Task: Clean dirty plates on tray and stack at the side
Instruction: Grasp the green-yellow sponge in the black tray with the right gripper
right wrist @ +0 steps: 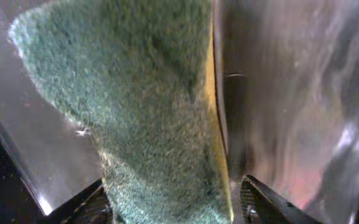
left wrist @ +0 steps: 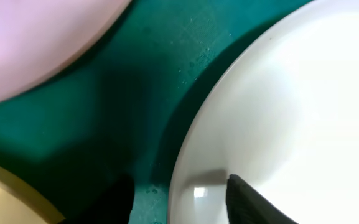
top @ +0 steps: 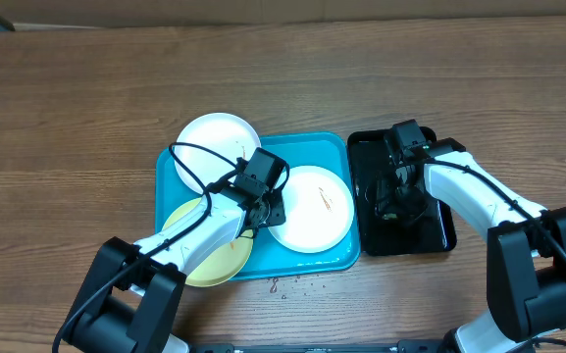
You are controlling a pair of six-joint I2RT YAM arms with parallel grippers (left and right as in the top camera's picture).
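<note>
The turquoise tray [top: 336, 147] holds three plates. One white plate [top: 217, 142] lies at the back left and the pale yellow plate [top: 199, 257] at the front left. A white plate with reddish smears [top: 314, 208] lies on the right. My left gripper [top: 268, 209] is open, and its fingers [left wrist: 179, 202] straddle the left rim of the smeared plate [left wrist: 291, 93]. My right gripper [top: 392, 199] is low over the black tray [top: 439, 235]. It is open, with its fingers [right wrist: 173, 208] on either side of a green and yellow sponge [right wrist: 148, 106].
Small reddish crumbs [top: 287, 286] lie on the wooden table in front of the turquoise tray. The black tray stands right beside the turquoise one. In the left wrist view, bare tray floor [left wrist: 135, 81] separates the plates.
</note>
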